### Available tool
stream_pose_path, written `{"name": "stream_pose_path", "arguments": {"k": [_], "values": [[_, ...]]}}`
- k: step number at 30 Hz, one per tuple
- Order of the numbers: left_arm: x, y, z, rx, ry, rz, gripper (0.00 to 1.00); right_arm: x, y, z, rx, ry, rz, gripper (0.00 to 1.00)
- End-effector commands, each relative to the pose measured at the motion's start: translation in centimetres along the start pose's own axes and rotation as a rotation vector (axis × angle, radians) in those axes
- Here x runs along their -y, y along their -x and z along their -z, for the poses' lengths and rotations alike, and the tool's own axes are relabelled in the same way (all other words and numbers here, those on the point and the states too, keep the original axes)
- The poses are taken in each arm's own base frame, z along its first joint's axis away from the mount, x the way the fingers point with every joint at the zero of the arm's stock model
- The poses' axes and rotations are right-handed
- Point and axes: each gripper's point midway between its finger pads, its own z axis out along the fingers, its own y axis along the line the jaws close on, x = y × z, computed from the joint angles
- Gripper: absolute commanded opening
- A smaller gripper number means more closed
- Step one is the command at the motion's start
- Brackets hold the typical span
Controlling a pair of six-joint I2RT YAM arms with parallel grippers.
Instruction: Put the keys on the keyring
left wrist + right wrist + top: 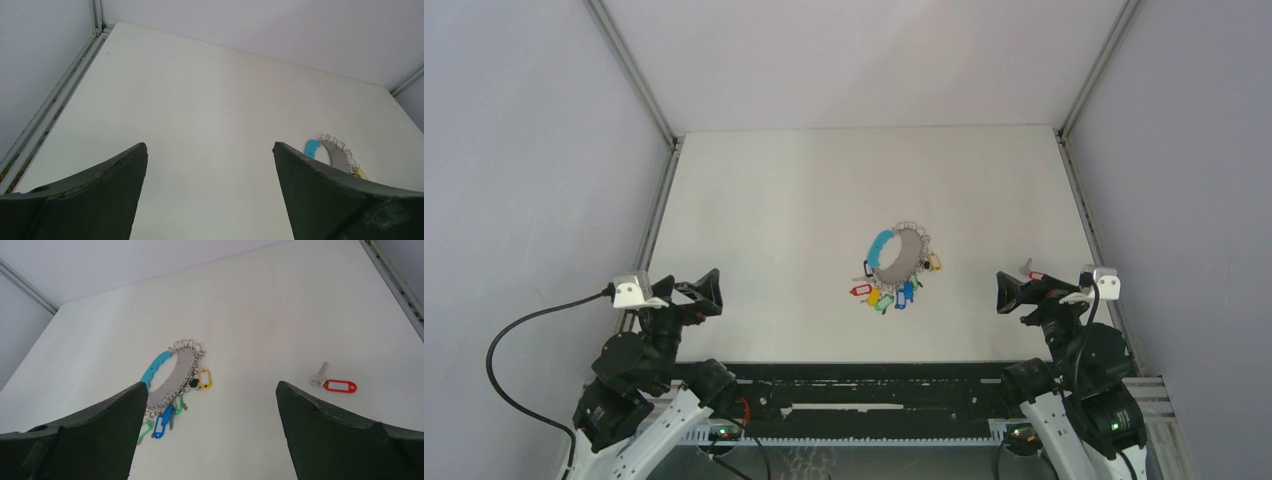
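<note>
Arms [636,368] black w/ white lower links [649,440], white wrist cams [632,289], black cable [491,358]; pincer fingers [100,192] dark wedges.

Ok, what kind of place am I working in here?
Probably a lab test cell: a white table boxed in by plain grey walls, with the keyring and a red-tagged key laid out.

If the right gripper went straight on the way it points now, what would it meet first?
Probably the back wall, after passing over the table between the keyring and the red-tagged key. The yellow tag at the keyring's edge lies well below that line, so it wouldn't be touched; depth is unclear.
</note>
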Motion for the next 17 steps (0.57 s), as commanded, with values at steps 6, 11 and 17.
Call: {"name": "stream_pose_path", "arguments": {"k": [6, 11, 17], "values": [[-0.84, 1.92, 1.56, 0.113, -0.026, 0.076, 1.0, 0.36, 0.75, 0.73, 0.061, -0.012, -0.047, 1.0], [-0.6, 1.88, 1.59, 0.112, -0.037, 0.078, 1.0, 0.43, 0.68, 0.71, 0.059, -0.016, -0.048, 1.0], [-0.17, 1.87, 1.57, 0.11, -0.055, 0.069, 1.0, 0.34, 0.65, 0.65, 0.055, -0.012, -0.048, 1.0]]}}
